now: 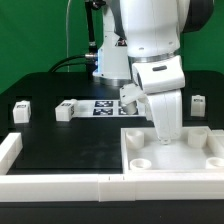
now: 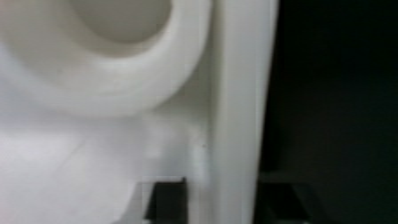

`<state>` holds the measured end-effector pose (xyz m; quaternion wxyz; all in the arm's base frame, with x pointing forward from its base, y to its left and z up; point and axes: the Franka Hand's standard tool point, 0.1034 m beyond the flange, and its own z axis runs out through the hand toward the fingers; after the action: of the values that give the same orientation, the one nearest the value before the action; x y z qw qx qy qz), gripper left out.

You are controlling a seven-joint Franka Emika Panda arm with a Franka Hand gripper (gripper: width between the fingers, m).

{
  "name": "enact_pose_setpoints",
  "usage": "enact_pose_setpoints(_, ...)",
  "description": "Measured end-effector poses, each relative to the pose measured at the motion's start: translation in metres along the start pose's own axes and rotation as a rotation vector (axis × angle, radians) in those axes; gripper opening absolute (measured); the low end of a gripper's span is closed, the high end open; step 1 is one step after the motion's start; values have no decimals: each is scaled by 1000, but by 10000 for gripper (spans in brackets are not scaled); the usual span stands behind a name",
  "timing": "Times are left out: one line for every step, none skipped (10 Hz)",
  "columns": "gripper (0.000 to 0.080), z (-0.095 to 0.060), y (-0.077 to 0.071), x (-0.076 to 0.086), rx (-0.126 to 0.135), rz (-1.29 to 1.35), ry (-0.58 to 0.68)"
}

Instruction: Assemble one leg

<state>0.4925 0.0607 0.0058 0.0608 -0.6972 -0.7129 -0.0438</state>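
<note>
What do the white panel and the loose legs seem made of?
The panel: probably matte white plastic, uniform colour, smooth rounded socket rims, no grain. The legs: seemingly the same plastic, each with a printed black-and-white tag; too small to confirm.

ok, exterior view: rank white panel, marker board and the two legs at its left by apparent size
1. white panel
2. marker board
3. far-left leg and the leg next to it: they look alike, so I can't rank them.

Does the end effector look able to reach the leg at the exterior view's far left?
Probably yes: that leg stands alone, uncovered; the end effector, low over the panel, must lift first.
</note>
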Motion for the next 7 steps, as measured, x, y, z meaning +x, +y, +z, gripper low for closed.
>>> enact_pose_setpoints(422,0,0,0,0,0,0)
enact_pose_setpoints(422,0,0,0,0,0,0)
enact_pose_setpoints(555,0,0,0,0,0,0)
enact_pose_setpoints(555,0,0,0,0,0,0)
enact_pose_setpoints(633,0,0,-1,0,0,0)
enact_pose_setpoints(644,0,0,-1,0,0,0)
enact_pose_setpoints(644,0,0,-1,0,1,0)
